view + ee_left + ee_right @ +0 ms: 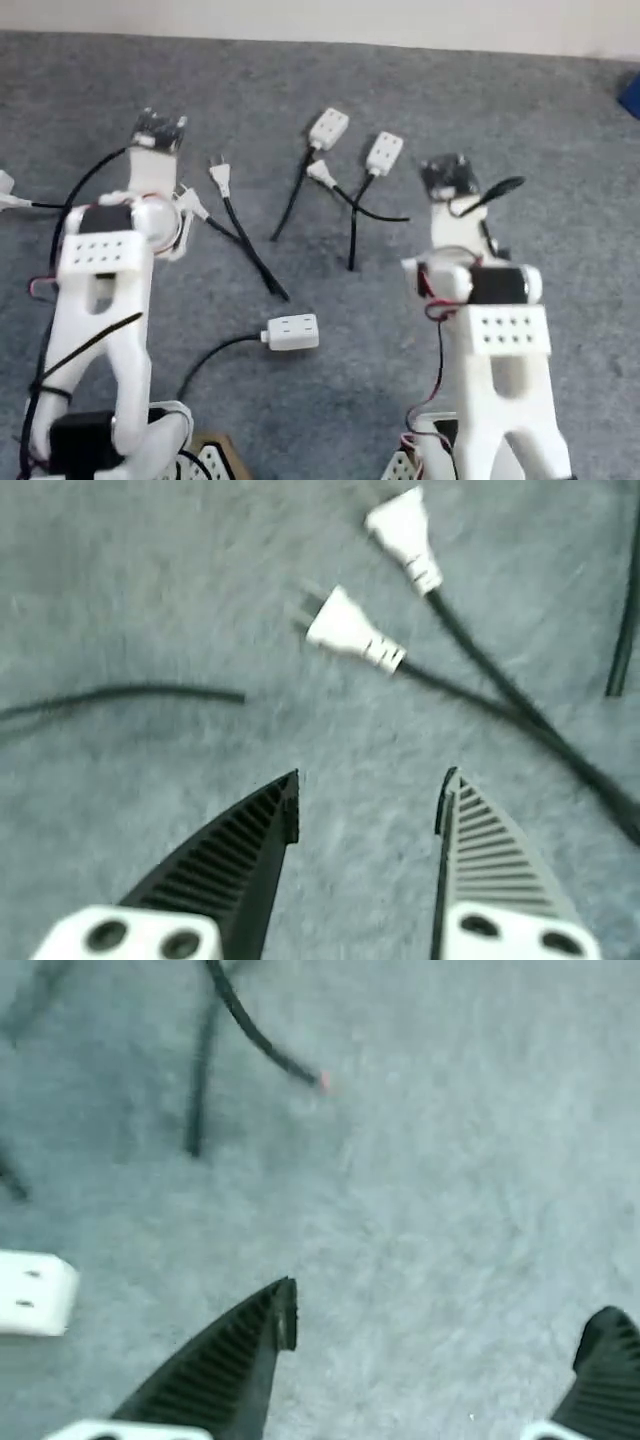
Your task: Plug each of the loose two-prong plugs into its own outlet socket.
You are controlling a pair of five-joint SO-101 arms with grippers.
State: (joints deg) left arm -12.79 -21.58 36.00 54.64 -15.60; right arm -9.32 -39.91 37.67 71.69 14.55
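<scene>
**High view:** fixed camera above the near side, looking down and forward over the counter [300,70]. It is far enough off to take in both arms, with their bases at 7 and 5 o'clock.

**Left wrist view:** close above the counter, looking past the left jaws at two plugs [345,635]. The same plugs [220,178] lie at 10 o'clock in the high view.

**Right wrist view:** equally close, looking past the right jaws. It shares the black cords [245,1025] with the high view, where the cords [352,225] lie near centre.

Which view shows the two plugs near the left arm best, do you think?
Left wrist view: the nearer plug, prongs clear, and the farther plug. High view has one close against the left arm. Right wrist view faces carpet and a cable end.
</scene>
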